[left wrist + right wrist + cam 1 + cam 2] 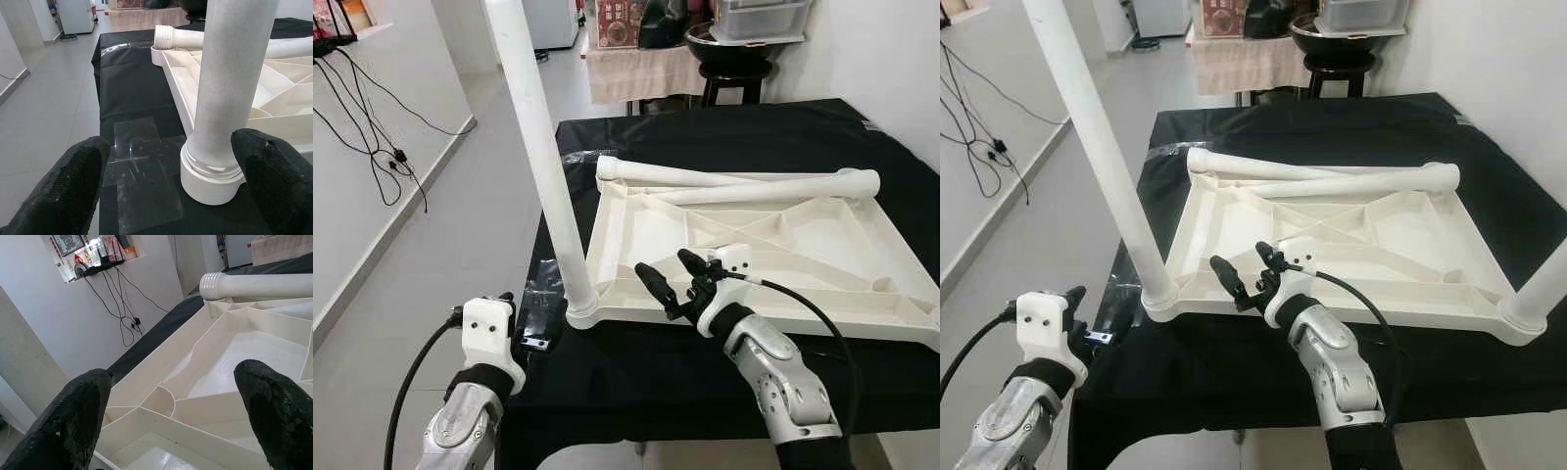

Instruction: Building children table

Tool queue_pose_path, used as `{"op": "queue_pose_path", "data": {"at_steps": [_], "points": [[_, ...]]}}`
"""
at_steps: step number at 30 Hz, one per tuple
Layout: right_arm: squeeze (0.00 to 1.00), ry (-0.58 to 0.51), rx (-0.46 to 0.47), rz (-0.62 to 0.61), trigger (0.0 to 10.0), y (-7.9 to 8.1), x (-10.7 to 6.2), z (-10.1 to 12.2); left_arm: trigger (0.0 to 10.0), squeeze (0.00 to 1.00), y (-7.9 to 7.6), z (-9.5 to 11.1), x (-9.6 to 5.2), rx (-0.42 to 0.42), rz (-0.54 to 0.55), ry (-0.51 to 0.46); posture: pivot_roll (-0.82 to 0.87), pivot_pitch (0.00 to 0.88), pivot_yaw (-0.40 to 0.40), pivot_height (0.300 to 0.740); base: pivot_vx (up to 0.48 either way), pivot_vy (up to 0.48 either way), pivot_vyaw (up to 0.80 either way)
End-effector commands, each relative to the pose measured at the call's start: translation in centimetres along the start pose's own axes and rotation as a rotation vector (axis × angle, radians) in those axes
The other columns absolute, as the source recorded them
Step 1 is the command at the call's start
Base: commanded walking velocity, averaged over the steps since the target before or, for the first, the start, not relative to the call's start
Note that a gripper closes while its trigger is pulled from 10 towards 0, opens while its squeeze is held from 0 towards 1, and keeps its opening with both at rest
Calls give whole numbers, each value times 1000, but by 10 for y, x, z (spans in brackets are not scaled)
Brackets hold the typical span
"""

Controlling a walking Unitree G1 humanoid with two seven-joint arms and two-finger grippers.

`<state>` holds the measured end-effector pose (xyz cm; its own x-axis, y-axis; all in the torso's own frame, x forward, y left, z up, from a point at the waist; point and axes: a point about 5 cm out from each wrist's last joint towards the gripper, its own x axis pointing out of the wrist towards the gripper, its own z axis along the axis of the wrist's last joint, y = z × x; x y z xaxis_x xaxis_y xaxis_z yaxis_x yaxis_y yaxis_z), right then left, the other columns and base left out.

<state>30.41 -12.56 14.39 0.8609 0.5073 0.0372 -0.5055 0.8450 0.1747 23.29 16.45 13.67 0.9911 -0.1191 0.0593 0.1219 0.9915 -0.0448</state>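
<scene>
A white plastic table top [783, 245] lies upside down on a black-covered table [636, 362]. One white leg [543, 157] stands upright in its near-left corner socket [581, 305], and another leg [1540, 284] rises at the near-right corner. Two loose legs [734, 181] lie across the far side of the top. My left gripper [504, 299] is open, low and to the left of the standing leg's base [210, 176]. My right gripper [672, 272] hovers open over the ribbed near-left part of the top [230, 352], holding nothing.
A clear plastic sheet [540, 294] lies on the black cloth beside the leg socket. Cables [382, 147] hang down the left wall. A black stool with a bowl and bins [736, 59] and a cloth-draped stand [636, 69] sit behind the table.
</scene>
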Motion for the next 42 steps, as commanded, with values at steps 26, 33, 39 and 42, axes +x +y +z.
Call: {"op": "queue_pose_path", "data": {"at_steps": [26, 33, 39, 42], "points": [[0, -1, 6, 13, 10000, 1, -1, 1, 10000, 0, 1, 1, -3, -8, 14, 2, -73, 79, 31, 740, 0, 0, 0], [0, 0, 10, 15, 10000, 2, -2, 0, 10000, 0, 2, 0, -4, -8, 13, 6, -72, 76, 35, 740, 0, 0, 0], [0, 0, 11, 15, 10000, 2, -2, -1, 10000, 0, 2, -1, -4, -9, 11, 9, -73, 75, 38, 740, 0, 0, 0], [0, 0, 12, 15, 10000, 2, -2, -1, 10000, 0, 2, -1, -4, -9, 11, 9, -73, 74, 39, 740, 0, 0, 0]]}}
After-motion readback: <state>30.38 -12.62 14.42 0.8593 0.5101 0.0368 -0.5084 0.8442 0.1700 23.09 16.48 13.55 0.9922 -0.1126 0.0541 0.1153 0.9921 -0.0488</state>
